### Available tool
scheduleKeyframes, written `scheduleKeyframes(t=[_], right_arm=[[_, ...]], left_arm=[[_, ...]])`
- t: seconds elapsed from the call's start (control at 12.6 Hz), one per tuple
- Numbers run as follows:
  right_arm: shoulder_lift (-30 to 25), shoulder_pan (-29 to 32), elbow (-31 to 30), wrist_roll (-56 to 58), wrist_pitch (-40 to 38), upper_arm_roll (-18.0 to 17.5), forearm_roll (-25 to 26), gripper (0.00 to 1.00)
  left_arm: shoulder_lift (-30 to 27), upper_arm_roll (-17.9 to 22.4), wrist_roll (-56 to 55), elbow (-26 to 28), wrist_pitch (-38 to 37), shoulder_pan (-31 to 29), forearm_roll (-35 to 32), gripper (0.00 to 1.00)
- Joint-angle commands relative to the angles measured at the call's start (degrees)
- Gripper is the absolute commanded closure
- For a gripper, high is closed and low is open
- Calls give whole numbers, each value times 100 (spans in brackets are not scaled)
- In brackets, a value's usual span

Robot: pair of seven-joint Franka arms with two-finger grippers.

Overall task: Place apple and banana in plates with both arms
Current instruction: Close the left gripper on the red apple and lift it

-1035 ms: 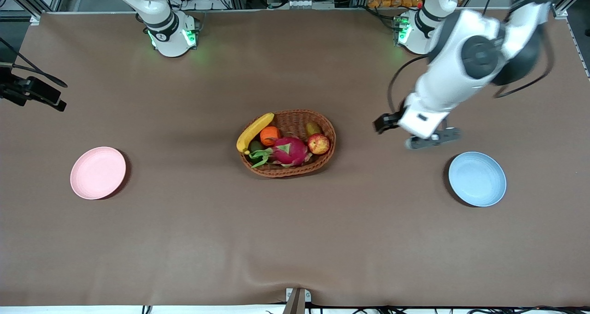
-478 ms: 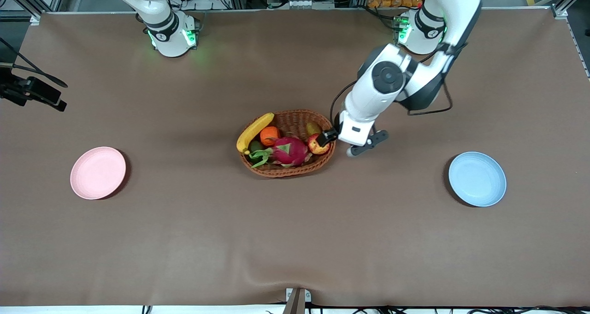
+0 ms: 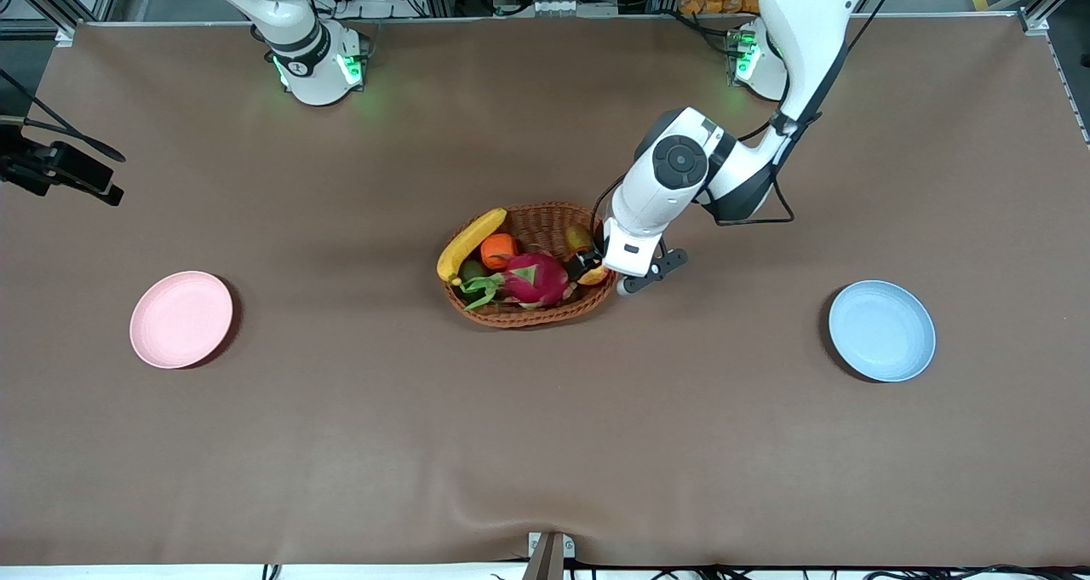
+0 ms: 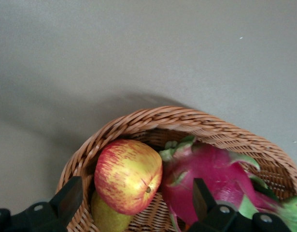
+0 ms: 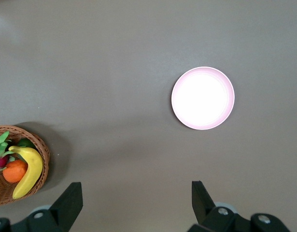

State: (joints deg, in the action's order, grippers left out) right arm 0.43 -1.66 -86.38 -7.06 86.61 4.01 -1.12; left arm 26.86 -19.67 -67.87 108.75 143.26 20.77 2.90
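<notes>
The apple (image 4: 128, 176) lies in the wicker basket (image 3: 528, 318) at its end toward the left arm, mostly hidden by the hand in the front view. My left gripper (image 3: 588, 266) is low over it, open, one finger on either side of the apple in the left wrist view (image 4: 134, 199), not closed on it. The banana (image 3: 470, 243) lies along the basket's other end and also shows in the right wrist view (image 5: 28, 173). The pink plate (image 3: 180, 318) and blue plate (image 3: 881, 330) are empty. My right gripper (image 5: 134, 203) is open and empty, high over bare table between basket and pink plate (image 5: 203, 98).
The basket also holds a magenta dragon fruit (image 3: 535, 278) touching the apple, an orange (image 3: 498, 250), and a green-yellow pear (image 4: 107, 220) under the apple. My black right gripper is held high at the right arm's end of the table.
The left arm swung from near the blue plate over to the basket and brought its open gripper down around the apple. The right arm has not visibly moved.
</notes>
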Motion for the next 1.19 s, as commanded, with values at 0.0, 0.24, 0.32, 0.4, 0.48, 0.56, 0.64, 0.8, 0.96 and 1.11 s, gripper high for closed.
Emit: scheduleKeyframes(t=[0.0, 0.24, 0.32, 0.4, 0.48, 0.56, 0.64, 0.8, 0.96, 1.11], right_arm=[[10, 78, 33, 64, -57, -49, 24, 0], [10, 78, 33, 64, -57, -49, 24, 0], [10, 69, 33, 64, -57, -49, 24, 0], [10, 69, 33, 64, -57, -49, 24, 0], [10, 60, 33, 64, -65, -49, 24, 0], [10, 69, 24, 64, -66, -49, 24, 0], [1, 69, 16, 64, -66, -49, 24, 0], [1, 69, 16, 64, -66, -49, 24, 0], [1, 69, 16, 64, -66, -49, 24, 0], [1, 60, 16, 64, -65, -49, 24, 0]], left_arm=[[21, 24, -165, 138, 106, 41, -158, 0], [153, 24, -174, 147, 237, 137, -167, 0], [214, 24, -174, 138, 247, 137, -167, 0], [232, 24, -174, 138, 273, 137, -167, 0], [267, 33, -174, 147, 325, 137, -167, 0], [294, 24, -174, 138, 334, 137, -167, 0], [329, 24, -174, 129, 352, 137, -167, 1], [373, 24, -174, 120, 387, 146, -167, 18], [434, 15, -174, 94, 387, 146, -167, 59], [374, 7, -174, 77, 370, 129, -167, 100]])
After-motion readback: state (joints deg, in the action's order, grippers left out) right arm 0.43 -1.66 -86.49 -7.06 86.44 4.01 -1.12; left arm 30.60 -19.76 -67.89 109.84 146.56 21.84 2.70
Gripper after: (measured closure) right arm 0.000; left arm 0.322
